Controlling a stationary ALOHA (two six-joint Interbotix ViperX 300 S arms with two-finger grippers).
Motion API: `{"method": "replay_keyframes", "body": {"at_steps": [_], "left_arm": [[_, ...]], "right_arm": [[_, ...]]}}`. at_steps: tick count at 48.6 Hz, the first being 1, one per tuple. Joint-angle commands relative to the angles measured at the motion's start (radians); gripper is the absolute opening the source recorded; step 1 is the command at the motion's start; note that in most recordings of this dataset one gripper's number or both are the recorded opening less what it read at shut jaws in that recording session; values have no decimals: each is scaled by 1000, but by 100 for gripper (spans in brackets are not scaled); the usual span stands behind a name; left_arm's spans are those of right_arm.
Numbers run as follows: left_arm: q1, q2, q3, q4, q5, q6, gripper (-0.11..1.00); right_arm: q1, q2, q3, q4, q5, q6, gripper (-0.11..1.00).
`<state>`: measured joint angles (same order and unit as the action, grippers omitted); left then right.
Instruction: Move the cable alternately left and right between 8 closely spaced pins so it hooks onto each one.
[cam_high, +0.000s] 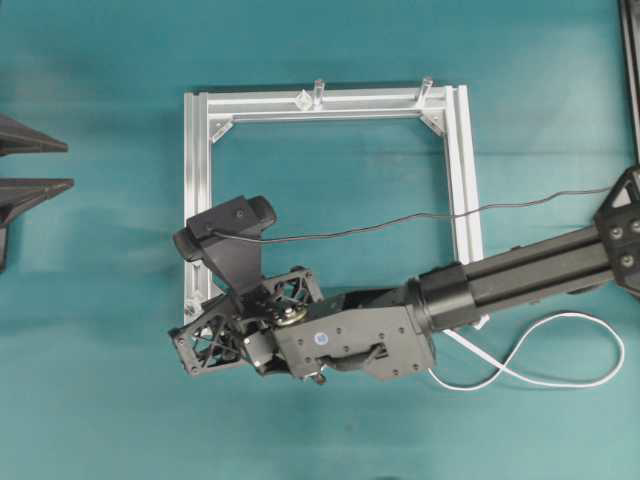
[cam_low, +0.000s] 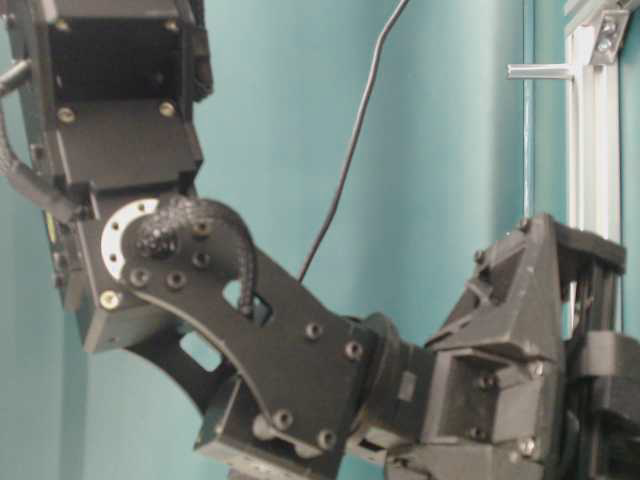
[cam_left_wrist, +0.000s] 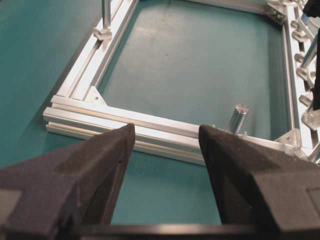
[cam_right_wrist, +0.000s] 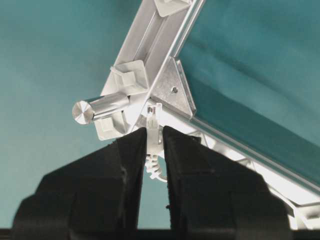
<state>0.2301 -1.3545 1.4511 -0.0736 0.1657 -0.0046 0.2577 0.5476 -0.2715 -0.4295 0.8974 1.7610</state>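
Right arm (cam_high: 420, 310) hides frame (cam_high: 462, 170) bottom rail, pins.

Even, fairly bright light falls from above, and the overhead view stays soft-edged with faint shadows on the teal table (cam_high: 100, 400). The aluminium frame (cam_high: 462, 170) glares almost white. The table-level view is grainy and dim on the black arm (cam_low: 260, 350). Both wrist views blur their near foreground.

You're looking at a plain teal worktop (cam_high: 90, 300) that fills every view, matte and evenly lit. Soft shadows darken it just beside the square aluminium frame (cam_high: 460, 170), and no walls, windows or other furniture come into sight.
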Motion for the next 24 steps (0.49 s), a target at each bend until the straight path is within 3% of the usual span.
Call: {"method": "replay_keyframes", "body": {"at_steps": [1,24], "left_arm": [[-3,8,-14,2,-6,-3,64],[-3,8,-14,3,-6,-3,64]], "right_arm": [[8,-23,-23,2,2,-2,15],[8,-23,-23,2,-3,-2,15]]}}
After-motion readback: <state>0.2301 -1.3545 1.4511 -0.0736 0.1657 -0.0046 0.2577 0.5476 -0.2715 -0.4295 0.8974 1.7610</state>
